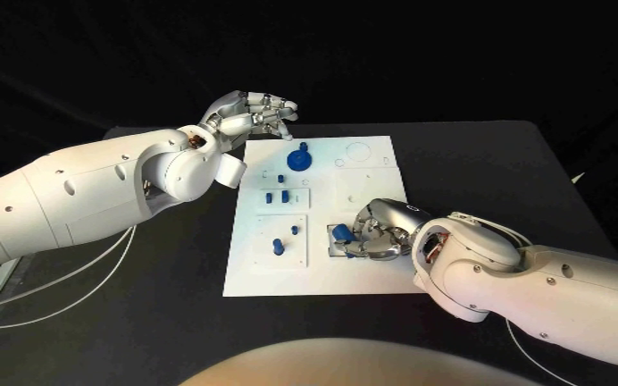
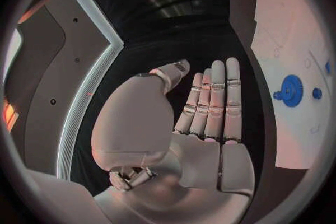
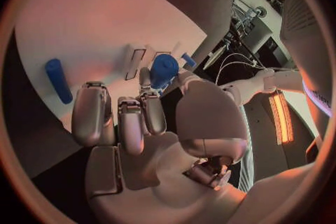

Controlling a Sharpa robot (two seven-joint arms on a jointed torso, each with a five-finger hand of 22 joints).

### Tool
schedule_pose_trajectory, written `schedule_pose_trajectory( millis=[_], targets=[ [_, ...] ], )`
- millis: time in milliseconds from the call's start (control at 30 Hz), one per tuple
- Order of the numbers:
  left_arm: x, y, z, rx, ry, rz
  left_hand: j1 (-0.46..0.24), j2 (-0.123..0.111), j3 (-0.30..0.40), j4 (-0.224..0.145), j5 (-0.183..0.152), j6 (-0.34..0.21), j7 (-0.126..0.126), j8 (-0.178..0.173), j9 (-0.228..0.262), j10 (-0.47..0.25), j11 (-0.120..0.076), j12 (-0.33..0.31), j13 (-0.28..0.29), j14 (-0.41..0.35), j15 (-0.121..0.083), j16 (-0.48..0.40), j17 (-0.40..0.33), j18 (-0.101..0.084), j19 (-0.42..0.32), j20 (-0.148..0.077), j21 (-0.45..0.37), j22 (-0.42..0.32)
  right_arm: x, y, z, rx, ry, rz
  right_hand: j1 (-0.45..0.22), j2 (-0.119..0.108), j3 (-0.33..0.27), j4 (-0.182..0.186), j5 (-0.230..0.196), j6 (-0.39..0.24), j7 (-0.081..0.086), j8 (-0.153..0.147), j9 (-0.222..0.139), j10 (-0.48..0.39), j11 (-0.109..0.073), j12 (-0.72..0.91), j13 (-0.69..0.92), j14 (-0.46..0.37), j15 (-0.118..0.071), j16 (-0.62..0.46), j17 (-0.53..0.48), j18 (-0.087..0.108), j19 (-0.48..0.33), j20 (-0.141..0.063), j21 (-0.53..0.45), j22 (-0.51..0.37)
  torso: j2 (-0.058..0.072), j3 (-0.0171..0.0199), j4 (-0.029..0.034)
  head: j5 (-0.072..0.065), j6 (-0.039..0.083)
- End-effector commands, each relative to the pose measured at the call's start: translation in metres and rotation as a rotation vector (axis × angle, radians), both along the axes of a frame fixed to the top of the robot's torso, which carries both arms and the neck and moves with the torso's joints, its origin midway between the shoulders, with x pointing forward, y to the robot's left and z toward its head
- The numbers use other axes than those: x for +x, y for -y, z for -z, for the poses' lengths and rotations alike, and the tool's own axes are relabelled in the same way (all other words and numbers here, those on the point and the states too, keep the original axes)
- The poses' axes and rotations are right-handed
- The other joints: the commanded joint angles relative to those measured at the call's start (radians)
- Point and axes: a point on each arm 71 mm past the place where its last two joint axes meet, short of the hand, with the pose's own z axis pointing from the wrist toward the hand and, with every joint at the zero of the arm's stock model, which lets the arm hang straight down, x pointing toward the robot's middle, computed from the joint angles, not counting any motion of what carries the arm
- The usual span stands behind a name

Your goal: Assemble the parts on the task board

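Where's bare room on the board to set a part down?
Free: the task board right half, between the blue gear and the right hand; also its near edge. Crowded: left column of blue parts.

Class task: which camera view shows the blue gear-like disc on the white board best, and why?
The left wrist view: the blue disc lies unobstructed on the task board, its toothed rim visible. The head view shows the disc whole but smaller, near the left hand. I cannot identify it in the right wrist view.
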Motion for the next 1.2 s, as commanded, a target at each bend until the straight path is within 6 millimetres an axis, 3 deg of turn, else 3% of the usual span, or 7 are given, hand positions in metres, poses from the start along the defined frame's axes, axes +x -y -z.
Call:
schedule_pose_trajectory(
  millis=[33, 267, 400, 533, 700, 867, 1200],
  targets=[
    [-0.001, 0.003, -0.001, -0.013, 0.006, 0.020, -0.004, 0.003, -0.007, 0.000, 0.006, -0.004, 0.000, -0.003, 0.001, -0.008, -0.001, 0.004, 0.001, -0.005, 0.002, 0.000, -0.001, 0.011, 0.002, 0.005, -0.005, -0.001, 0.001, -0.001, 0.003, -0.030, -0.010, -0.003, -0.010, 0.000, -0.006, 0.000, 0.003, 0.008, -0.013, 0.005, 0.002, 0.003, -0.004, -0.007, 0.080, 0.098, -0.007, 0.003, 0.236, -0.019, 0.012, -0.008, -0.005, 0.142, 0.001, 0.0009, -0.0013, 0.002, -0.001],
    [-0.001, 0.003, -0.001, -0.014, 0.005, 0.021, -0.006, 0.004, -0.007, 0.001, 0.006, -0.006, 0.000, -0.003, 0.002, -0.011, -0.001, 0.007, 0.002, -0.006, 0.002, 0.001, -0.001, 0.011, 0.003, 0.006, -0.009, -0.003, 0.004, -0.002, 0.006, -0.047, 0.000, 0.007, -0.033, -0.002, -0.030, 0.000, -0.014, 0.007, -0.015, 0.012, 0.010, 0.001, -0.006, -0.011, 0.079, 0.098, -0.009, 0.003, 0.236, -0.019, 0.012, -0.010, -0.007, 0.142, 0.000, 0.0007, 0.0011, 0.003, -0.003],
    [-0.001, 0.003, -0.001, -0.013, 0.005, 0.020, -0.006, 0.004, -0.007, 0.001, 0.006, -0.006, 0.000, -0.003, 0.002, -0.011, -0.001, 0.007, 0.002, -0.006, 0.002, 0.001, -0.001, 0.011, 0.003, 0.006, -0.009, -0.003, 0.005, -0.004, 0.007, -0.048, 0.008, 0.008, -0.078, 0.007, -0.078, 0.001, -0.067, 0.004, -0.017, 0.020, 0.021, 0.001, -0.007, -0.015, 0.078, 0.098, -0.010, 0.003, 0.235, -0.019, 0.011, -0.012, -0.012, 0.143, 0.000, 0.0011, 0.0000, 0.005, -0.003],
    [-0.001, 0.003, -0.001, -0.013, 0.005, 0.020, -0.006, 0.004, -0.007, 0.001, 0.006, -0.006, 0.000, -0.003, 0.002, -0.011, -0.001, 0.007, 0.002, -0.006, 0.002, 0.001, -0.001, 0.011, 0.003, 0.006, -0.009, -0.003, 0.005, -0.006, 0.006, -0.040, 0.023, 0.001, -0.162, 0.021, -0.178, 0.001, -0.147, -0.002, -0.016, 0.028, 0.033, 0.000, -0.007, -0.020, 0.078, 0.098, -0.009, 0.003, 0.235, -0.018, 0.012, -0.012, -0.016, 0.145, 0.000, 0.0005, -0.0006, 0.006, -0.004],
    [-0.001, 0.002, -0.001, -0.012, 0.004, 0.019, -0.006, 0.004, -0.007, 0.001, 0.006, -0.006, 0.000, -0.003, 0.002, -0.011, -0.001, 0.007, 0.002, -0.006, 0.002, 0.001, -0.001, 0.011, 0.003, 0.006, -0.009, -0.003, 0.004, -0.008, 0.005, -0.027, 0.037, -0.005, -0.224, 0.043, -0.283, 0.004, -0.148, -0.009, -0.015, 0.031, 0.039, -0.004, -0.005, -0.028, 0.075, 0.099, -0.009, 0.004, 0.240, -0.018, 0.012, -0.010, -0.020, 0.147, 0.000, 0.0009, -0.0013, 0.008, -0.004],
    [-0.001, 0.002, -0.001, -0.012, 0.004, 0.019, -0.006, 0.004, -0.007, 0.001, 0.006, -0.006, 0.000, -0.003, 0.002, -0.011, -0.001, 0.007, 0.002, -0.006, 0.002, 0.001, -0.001, 0.011, 0.003, 0.006, -0.009, -0.003, 0.004, -0.008, 0.003, -0.014, 0.050, -0.007, -0.226, 0.049, -0.296, 0.003, -0.147, -0.010, -0.014, 0.031, 0.040, -0.005, -0.005, -0.029, 0.074, 0.099, -0.008, 0.004, 0.241, -0.018, 0.012, -0.010, -0.021, 0.148, -0.001, 0.0009, -0.0011, 0.008, -0.004],
    [-0.001, 0.001, -0.001, -0.011, 0.004, 0.016, -0.005, 0.006, -0.006, 0.001, 0.006, -0.006, 0.000, -0.002, 0.002, -0.012, -0.001, 0.008, 0.002, -0.007, 0.002, 0.002, -0.001, 0.011, 0.004, 0.006, -0.011, -0.004, -0.004, -0.002, -0.003, 0.021, 0.063, -0.025, -0.150, 0.093, -0.330, 0.000, -0.138, -0.010, -0.015, 0.034, 0.043, 0.000, -0.005, -0.024, 0.081, 0.100, -0.008, 0.005, 0.242, -0.019, 0.015, -0.009, -0.016, 0.152, -0.001, 0.0018, -0.0019, 0.012, -0.007]
  ],
)
